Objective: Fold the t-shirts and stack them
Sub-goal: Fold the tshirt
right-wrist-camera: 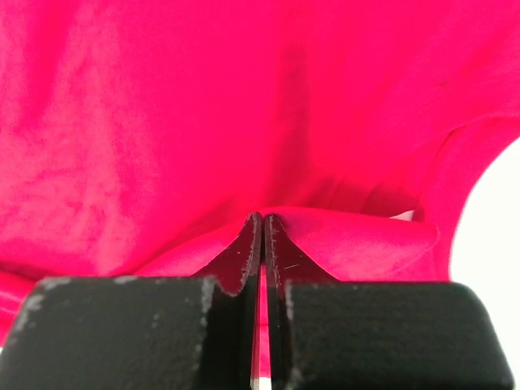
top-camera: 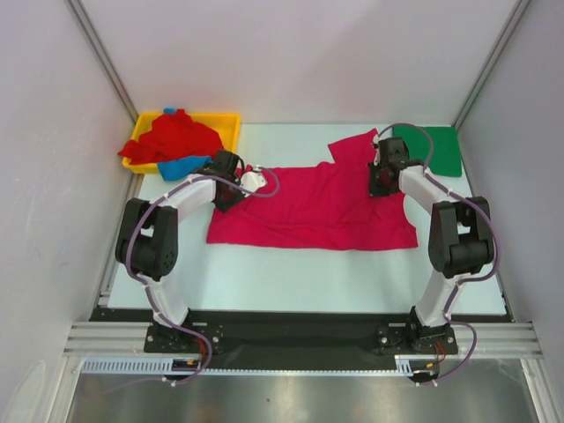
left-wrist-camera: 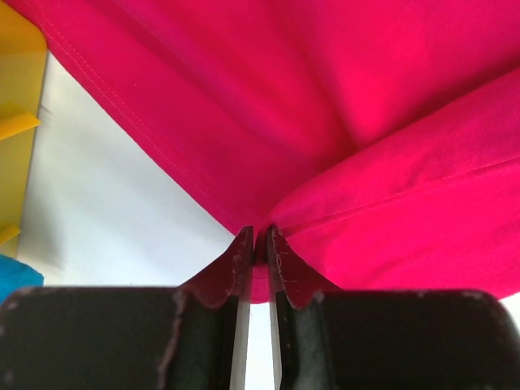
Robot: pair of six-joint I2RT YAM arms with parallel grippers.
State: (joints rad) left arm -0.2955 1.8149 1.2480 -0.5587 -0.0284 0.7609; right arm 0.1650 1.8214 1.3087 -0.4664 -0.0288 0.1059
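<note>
A magenta-pink t-shirt [top-camera: 317,207] lies spread across the middle of the white table. My left gripper [top-camera: 234,196] is shut on its upper left edge; the left wrist view shows pink cloth [left-wrist-camera: 341,122] pinched between the tips of my left gripper [left-wrist-camera: 261,236]. My right gripper [top-camera: 381,182] is shut on the shirt's upper right part near the sleeve; the right wrist view shows pink cloth [right-wrist-camera: 203,122] pinched in my right gripper [right-wrist-camera: 262,219]. A folded green t-shirt [top-camera: 432,148] lies at the back right. A red t-shirt [top-camera: 172,139] and a blue t-shirt [top-camera: 183,166] are heaped in the tray.
A yellow plastic tray [top-camera: 227,123] stands at the back left, its wall also in the left wrist view [left-wrist-camera: 18,122]. Grey walls and metal frame posts enclose the table on three sides. The white table [top-camera: 291,273] has bare surface in front of the pink shirt.
</note>
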